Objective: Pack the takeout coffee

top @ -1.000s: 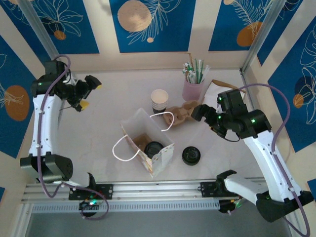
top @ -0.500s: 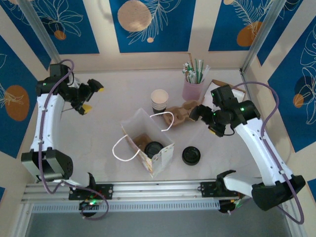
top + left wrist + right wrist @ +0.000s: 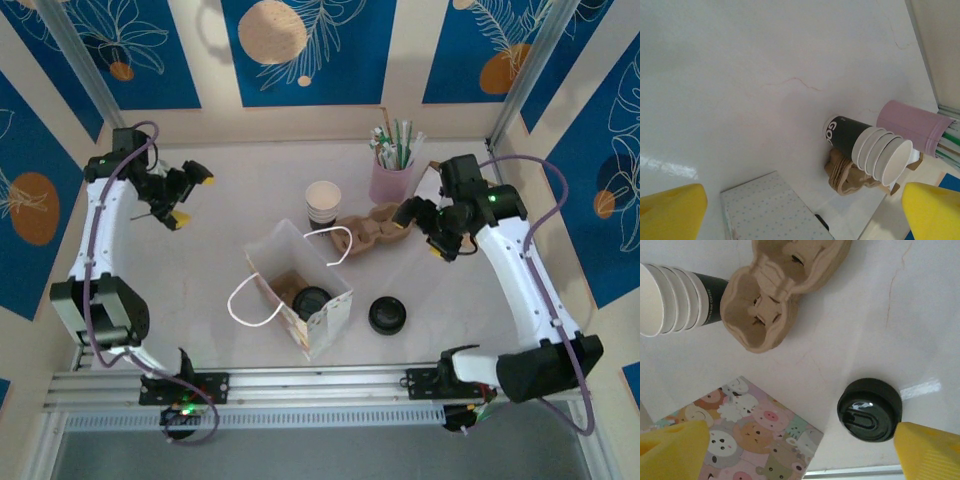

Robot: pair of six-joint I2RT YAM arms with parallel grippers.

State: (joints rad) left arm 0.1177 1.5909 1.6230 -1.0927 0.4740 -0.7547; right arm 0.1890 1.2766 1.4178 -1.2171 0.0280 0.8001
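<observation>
Black plastic is all that we see of the takeout coffee (image 3: pixel 312 299): its round lid faces up from inside the open paper bag (image 3: pixel 327 328), which stands on the tabletop (image 3: pixel 240 190) near the middle of the near edge. The bag wall hides the cup body, so we only judge that it stands upright, with its long axis vertical. If so, the packing itself looks done.

The right end effector (image 3: pixel 421 229) hangs toward the right edge, just beside the right end of the cardboard carrier (image 3: pixel 368 226). Its yellow fingers (image 3: pixel 930 455) are wide apart, with nothing between them. The left end effector (image 3: pixel 193 200) is close to the far left corner, also spread wide and empty.

From the right end effector the coffee lies toward the near edge and to the left. From the left one it lies toward the near edge and to the right. The right arm seems somewhat nearer. A second black lid (image 3: pixel 387 314) lies on the tabletop just beside the bag, on its right. We see no cup under it, so any coming move must not confuse the two.
</observation>
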